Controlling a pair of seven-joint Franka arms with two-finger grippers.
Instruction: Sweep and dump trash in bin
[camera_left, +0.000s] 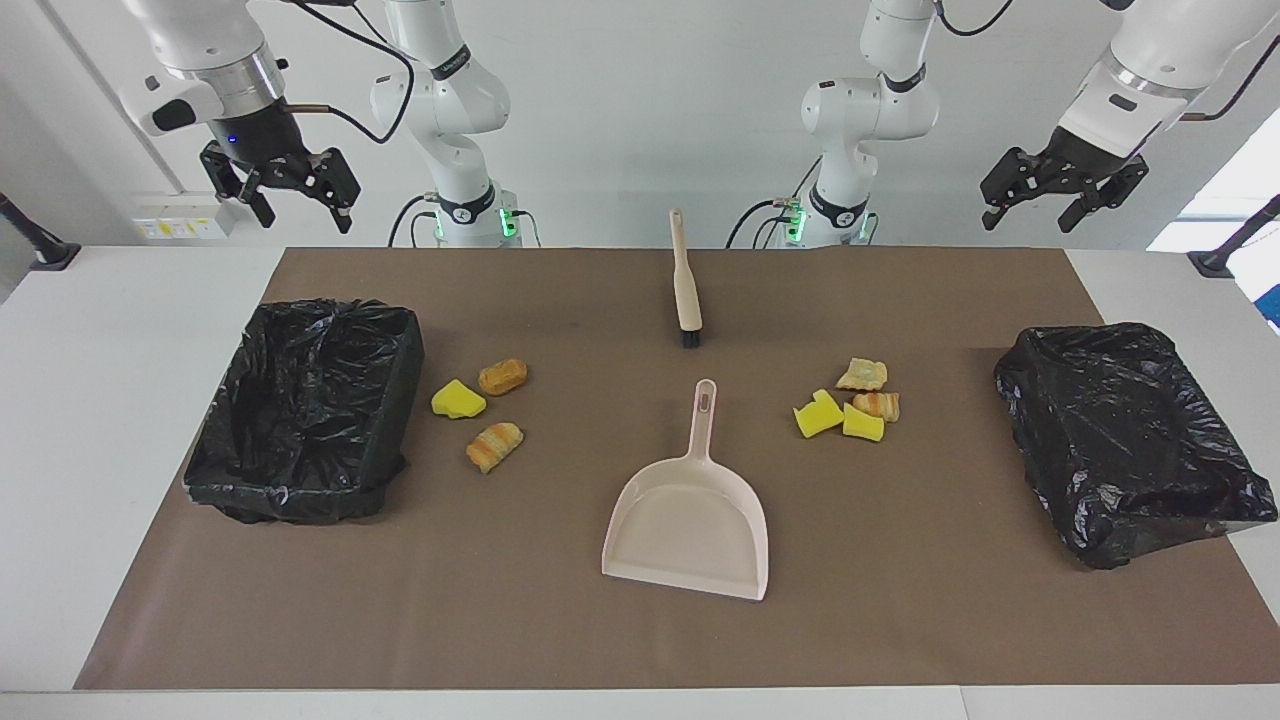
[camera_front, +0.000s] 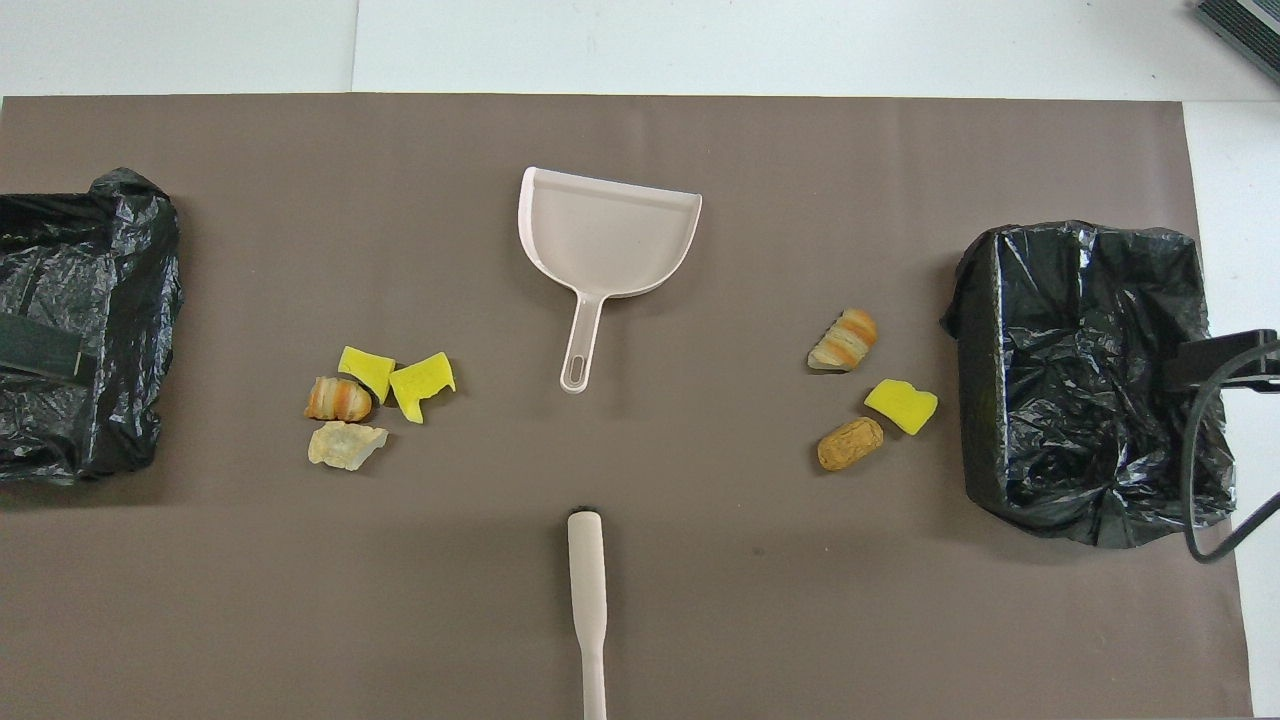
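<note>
Both arms wait raised at their own ends of the table, nothing swept yet.

The right gripper (camera_left: 295, 200) hangs with its jaws wide and empty over the table edge near one black-lined bin (camera_left: 305, 410); the left gripper (camera_left: 1040, 205) hangs equally wide and empty near the other bin (camera_left: 1130, 440). The trash lies in two clusters on the brown mat (camera_left: 640, 640): three pieces (camera_left: 480, 405) beside the right arm's bin, four pieces (camera_left: 848, 405) toward the left arm's end. Between the clusters, the brush (camera_left: 685, 280) lies nearest the robots, its long axis pointing away from them, bristles at the farther end. The dustpan (camera_left: 690, 520) lies farther out on the same line, handle toward the robots. Both tools sit about midway between the arms, so neither is clearly nearer.
</note>
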